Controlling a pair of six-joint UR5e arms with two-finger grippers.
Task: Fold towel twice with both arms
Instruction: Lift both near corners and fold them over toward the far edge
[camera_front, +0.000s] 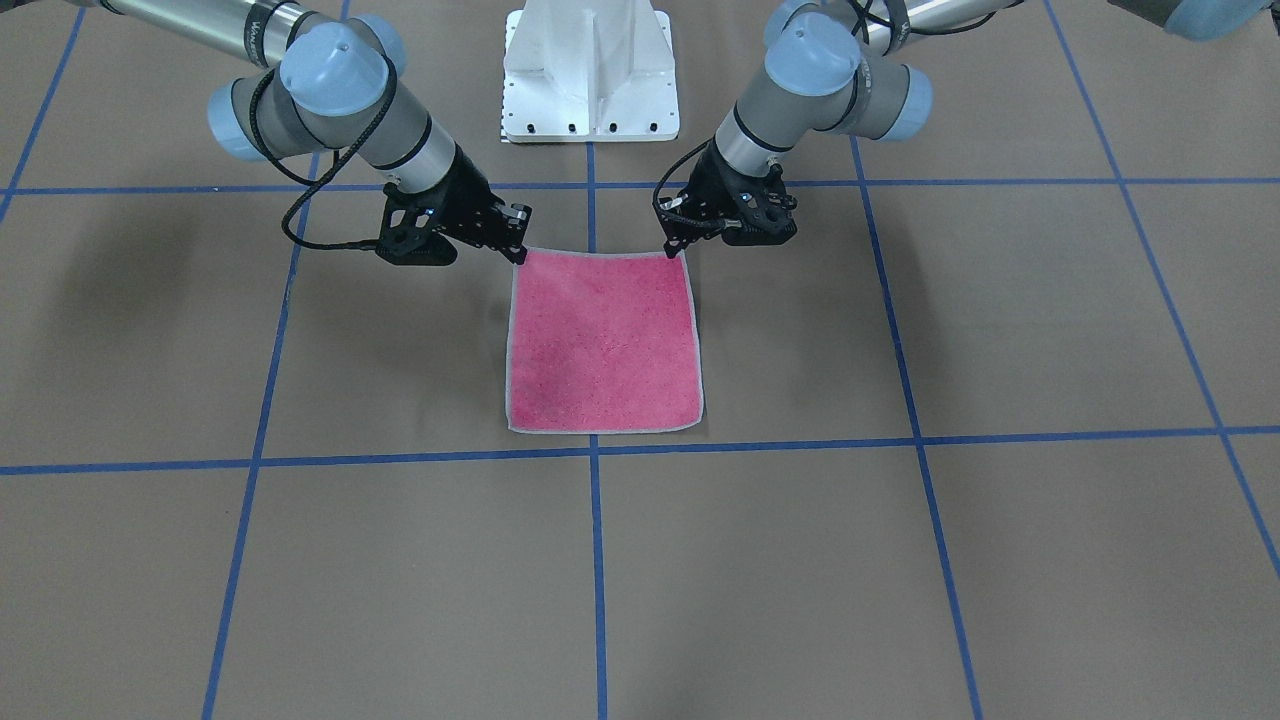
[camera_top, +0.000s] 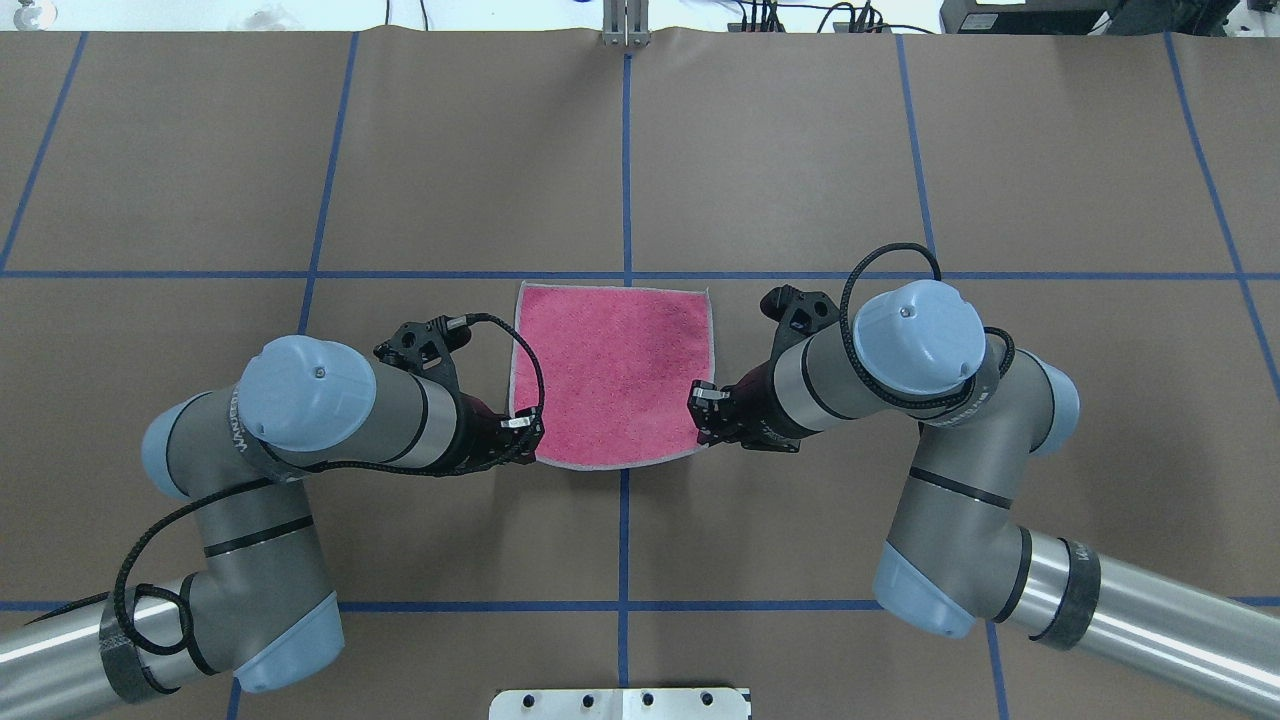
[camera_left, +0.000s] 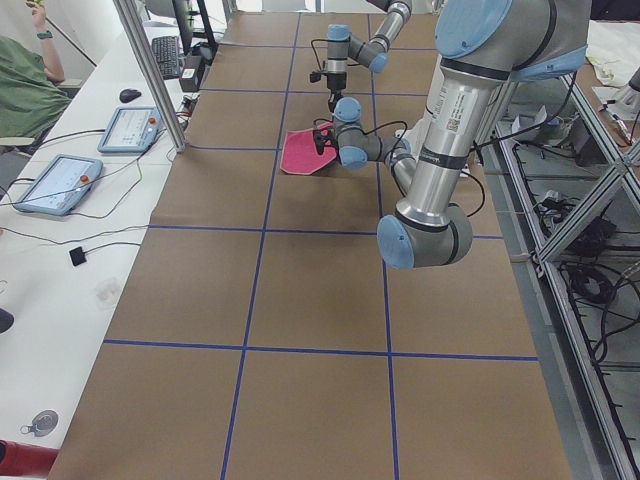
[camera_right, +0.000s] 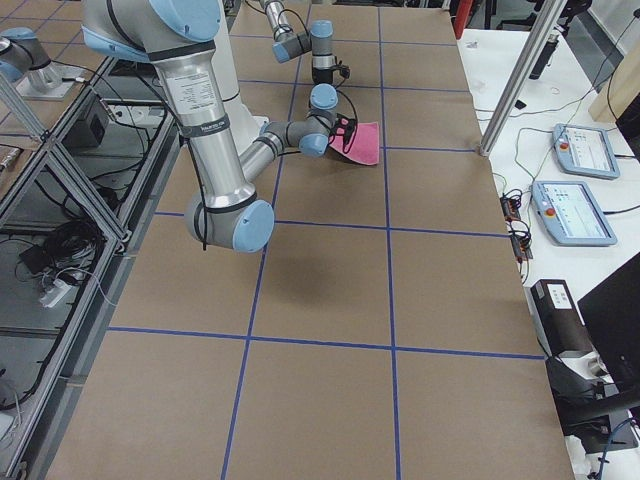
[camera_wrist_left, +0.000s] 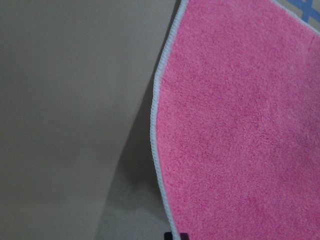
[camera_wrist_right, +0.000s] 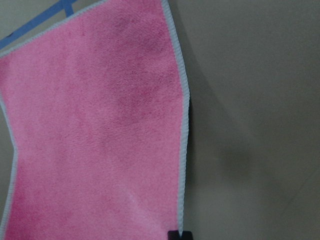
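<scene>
Item: small square pink terry towel (camera_front: 603, 340) with pale grey stitched border; pink face up on the brown paper-covered tabletop (camera_front: 1000, 560), just out from the white metal pedestal base (camera_front: 590, 70); astride a blue tape line (camera_front: 597, 560) that runs away from that base; underside not seen.

Black two-finger left claw (camera_front: 675, 246), on the silver-grey left arm (camera_front: 830, 80): closed narrow on one of the two towel corners nearest the base; black right claw (camera_front: 518, 250), on the silver-grey right arm (camera_front: 340, 100): pinching the other base-side corner.

Base-side edge slightly raised, with shadow beneath the side edges in both wrist views; edge far from the base flat on the tabletop.

Fingertips largely hidden; each wrist view shows only a black sliver at its bottom edge, touching the border; pedestal base cut off by the frame.
</scene>
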